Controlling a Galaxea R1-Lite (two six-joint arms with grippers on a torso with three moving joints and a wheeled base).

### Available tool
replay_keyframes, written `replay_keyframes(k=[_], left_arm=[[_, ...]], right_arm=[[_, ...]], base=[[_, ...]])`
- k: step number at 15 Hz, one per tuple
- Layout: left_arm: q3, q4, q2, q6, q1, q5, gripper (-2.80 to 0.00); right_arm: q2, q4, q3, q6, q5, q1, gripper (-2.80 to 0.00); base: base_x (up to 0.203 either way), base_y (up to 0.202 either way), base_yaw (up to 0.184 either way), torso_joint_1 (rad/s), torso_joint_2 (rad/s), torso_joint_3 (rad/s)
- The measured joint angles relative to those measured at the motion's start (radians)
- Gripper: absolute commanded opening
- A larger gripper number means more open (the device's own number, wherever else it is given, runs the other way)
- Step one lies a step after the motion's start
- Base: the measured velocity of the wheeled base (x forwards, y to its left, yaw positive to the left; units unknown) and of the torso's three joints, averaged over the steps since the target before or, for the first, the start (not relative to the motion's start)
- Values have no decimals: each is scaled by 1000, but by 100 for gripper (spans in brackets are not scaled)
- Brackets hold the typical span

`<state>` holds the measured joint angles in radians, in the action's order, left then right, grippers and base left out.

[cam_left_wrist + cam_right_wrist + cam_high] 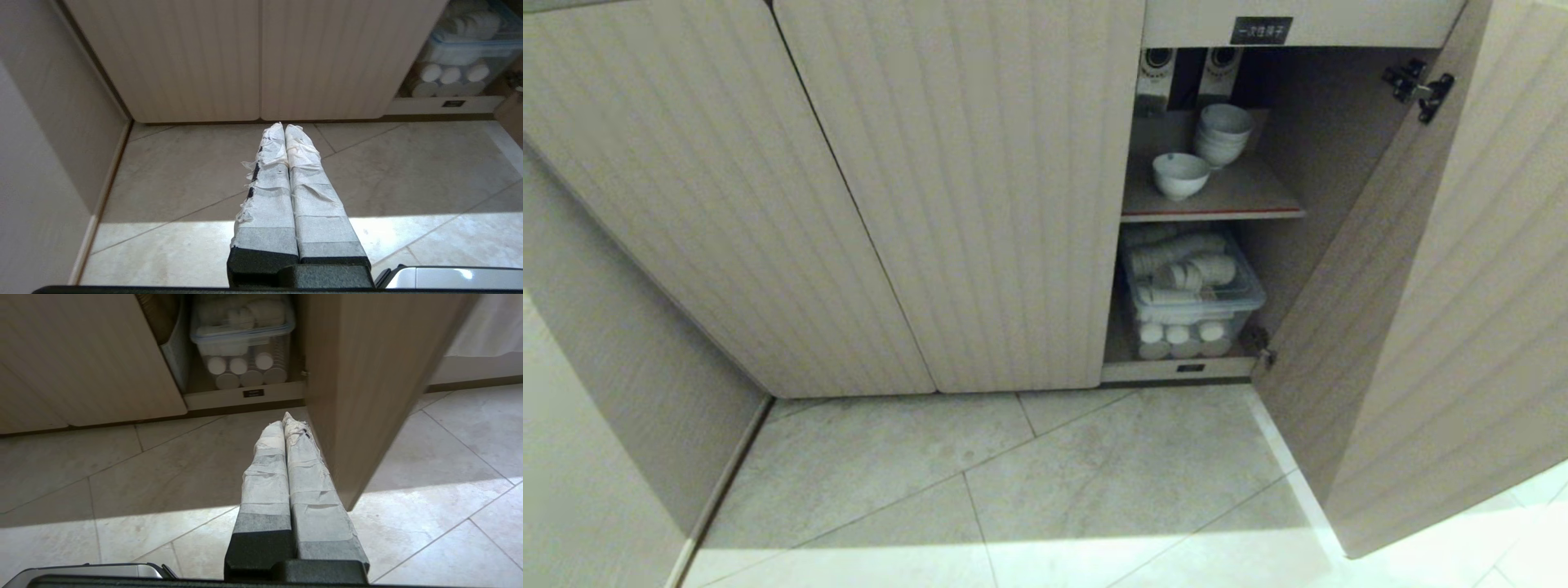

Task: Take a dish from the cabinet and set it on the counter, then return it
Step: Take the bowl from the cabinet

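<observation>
We're seeing the cabinet w/ two fluted doors closed at left & centre. At upper right, the dish is sitting alone on the red-edged shelf, just beside a bowl stack. Left pincer & right pincer are hanging clenched, empty, over floor tiles.

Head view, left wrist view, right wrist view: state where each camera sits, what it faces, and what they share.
Head view: on the robot's head, looking down at the cabinet, its open door, the dish on the red-edged shelf; no arm shows.
Left wrist view: behind the shut left claw, facing floor and closed doors.
Right wrist view: behind the shut right claw, beside the open door.
Shared: all three show the clear bin of white ware.
</observation>
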<state>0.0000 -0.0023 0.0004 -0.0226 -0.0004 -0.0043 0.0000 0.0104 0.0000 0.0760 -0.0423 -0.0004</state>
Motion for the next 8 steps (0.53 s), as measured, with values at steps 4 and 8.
replay_keyframes(k=[4, 8], left_arm=[[0, -2, 0, 0, 1, -1, -280], [0, -1, 0, 0, 0, 0, -280]], right_arm=[[0, -1, 0, 0, -1, 1, -280], [0, 0, 0, 0, 0, 1, -280]], base=[[0, 0, 0, 0, 0, 0], [0, 0, 0, 0, 0, 0]])
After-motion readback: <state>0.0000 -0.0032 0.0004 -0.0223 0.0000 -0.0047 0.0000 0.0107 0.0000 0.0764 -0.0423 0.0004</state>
